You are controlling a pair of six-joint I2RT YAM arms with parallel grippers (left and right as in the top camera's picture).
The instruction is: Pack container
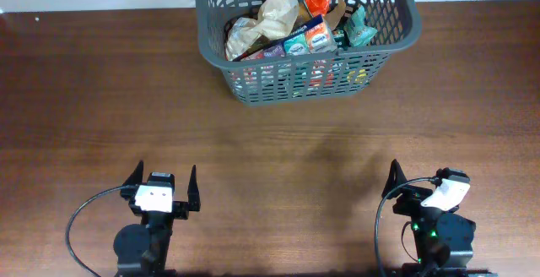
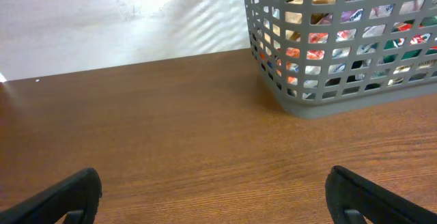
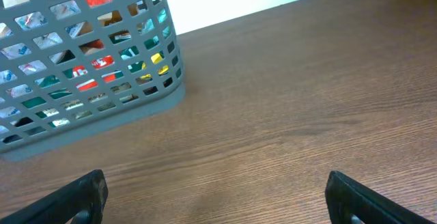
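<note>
The container (image 1: pixel 396 42) is a large dark grey lattice basket at the back middle of the wooden table. It holds several packages: a crumpled beige bag (image 1: pixel 268 19), a red packet (image 1: pixel 318 3), teal packets (image 1: pixel 358 28) and small boxes. It also shows in the left wrist view (image 2: pixel 321 104) and the right wrist view (image 3: pixel 102 111). My left gripper (image 1: pixel 164 182) is open and empty near the front edge, far from the basket. My right gripper (image 1: pixel 419 181) is open and empty near the front right.
The brown wooden table (image 1: pixel 270 150) spans the view. A white wall or surface (image 2: pixel 102 19) lies beyond its far edge. Black cables loop beside both arm bases at the front.
</note>
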